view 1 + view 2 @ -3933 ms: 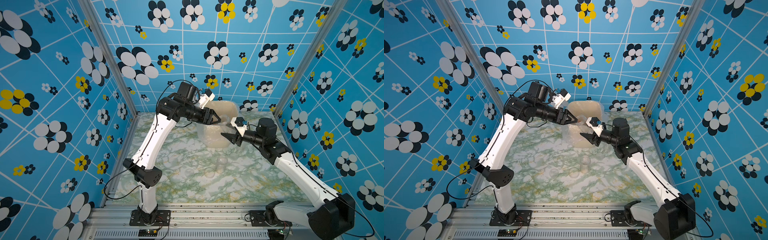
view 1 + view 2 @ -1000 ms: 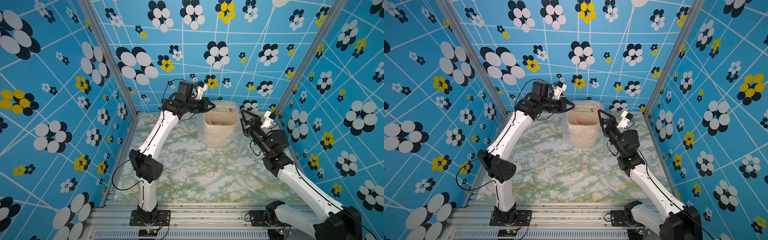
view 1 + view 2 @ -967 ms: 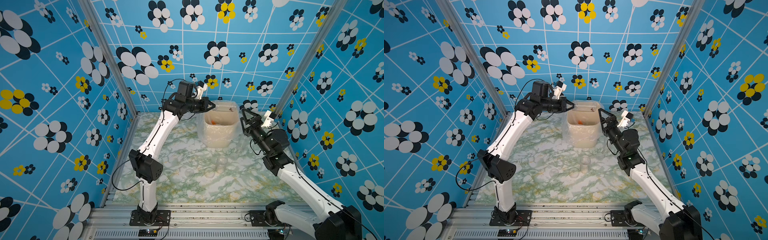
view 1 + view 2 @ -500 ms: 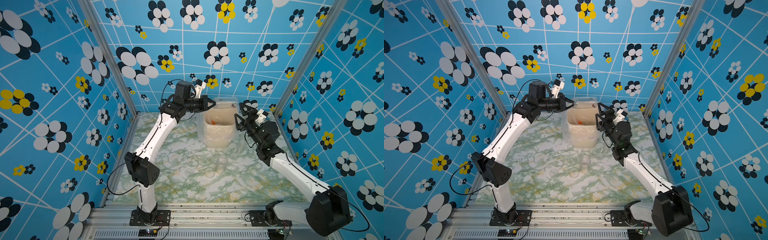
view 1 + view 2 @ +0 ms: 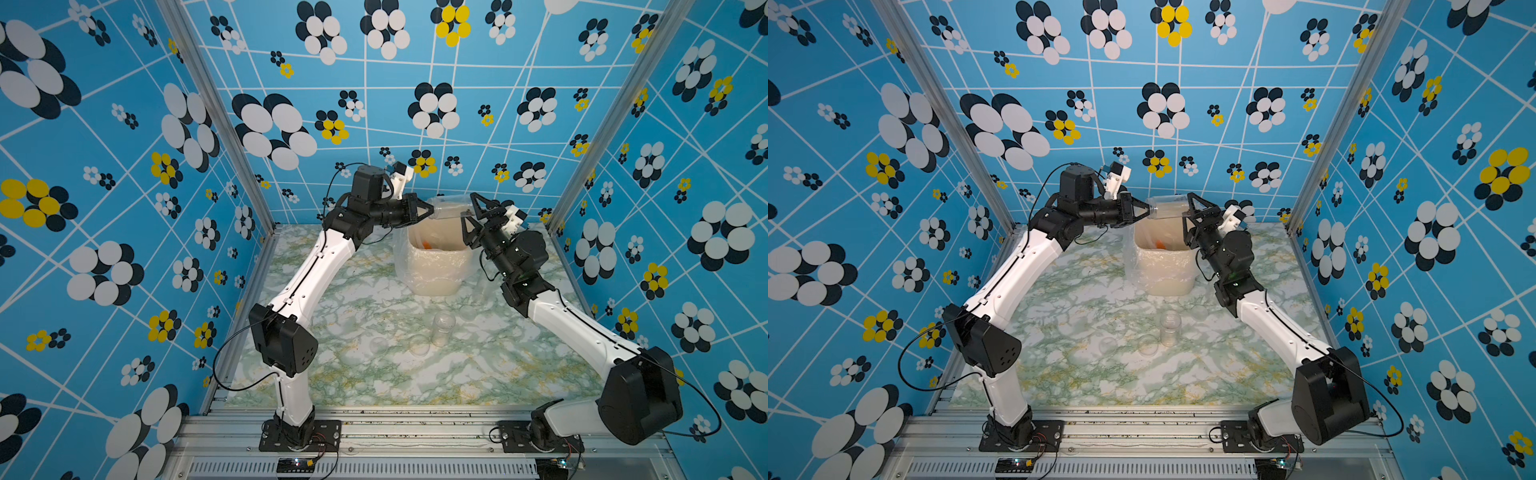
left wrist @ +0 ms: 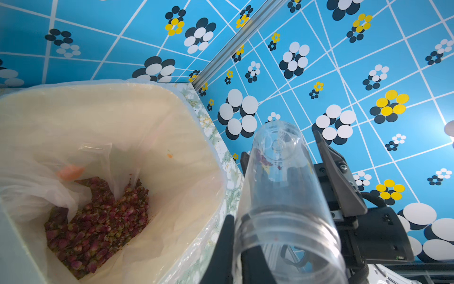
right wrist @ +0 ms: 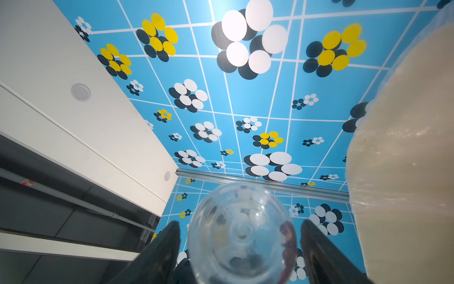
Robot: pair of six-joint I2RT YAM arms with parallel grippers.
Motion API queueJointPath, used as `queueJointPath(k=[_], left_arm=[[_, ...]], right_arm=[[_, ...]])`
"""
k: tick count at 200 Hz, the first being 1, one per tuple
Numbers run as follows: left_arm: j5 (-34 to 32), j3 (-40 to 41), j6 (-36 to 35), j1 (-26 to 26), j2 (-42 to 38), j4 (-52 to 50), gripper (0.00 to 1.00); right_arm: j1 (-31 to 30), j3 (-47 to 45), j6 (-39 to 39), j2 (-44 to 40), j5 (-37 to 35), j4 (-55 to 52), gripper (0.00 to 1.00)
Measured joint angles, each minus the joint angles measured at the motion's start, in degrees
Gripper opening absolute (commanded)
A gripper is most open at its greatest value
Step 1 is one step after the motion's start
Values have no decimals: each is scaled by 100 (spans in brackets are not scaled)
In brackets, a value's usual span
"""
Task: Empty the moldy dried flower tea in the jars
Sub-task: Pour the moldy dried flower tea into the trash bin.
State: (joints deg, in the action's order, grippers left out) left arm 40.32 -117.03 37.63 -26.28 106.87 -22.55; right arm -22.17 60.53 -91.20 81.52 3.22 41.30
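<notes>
Pinching the clear jar (image 5: 451, 208) by its mouth rim with the left gripper (image 5: 428, 210), jaws closed tight on the thin wall. Holding it level on its side over the bin (image 5: 432, 272), at 12 o'clock of the table (image 5: 353, 374).

Bracketing the jar's closed base from 3 o'clock with the right gripper (image 7: 240, 236), fingers (image 7: 162, 248) spread wide on either side, gripping nothing and leaving a gap on both flanks.

Finding most of the dried flower tea (image 6: 98, 216) already heaped in the bin's liner, with only a few reddish bits clinging inside the jar near its base.

Judging the jar light, rigid, smooth and slippery, and likely to pivot under a single pinch at the rim. Favouring a squeeze across the round body near the base, gentle enough not to shoot it out of the pads.

Leaving a second jar (image 5: 442, 328) upright and seemingly empty on the table at 6 o'clock of the bin, well apart from both arms.
</notes>
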Motion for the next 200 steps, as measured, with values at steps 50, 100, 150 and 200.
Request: queueJointPath(k=[50,100,150,200], left_arm=[[46,238,57,-24,-24,44,0],[37,310,48,-24,-39,127,9],[-116,625,-63,37,-234,144,59],[-549,1733,-437,479,-1386,216,89]], right_arm=[[-42,35,-127,199,-120,208,62],[-63,33,-251,297,-168,354,46],[-74,4,-94,310,-317,442,34],[-35,63,970,308,-483,-155,31]])
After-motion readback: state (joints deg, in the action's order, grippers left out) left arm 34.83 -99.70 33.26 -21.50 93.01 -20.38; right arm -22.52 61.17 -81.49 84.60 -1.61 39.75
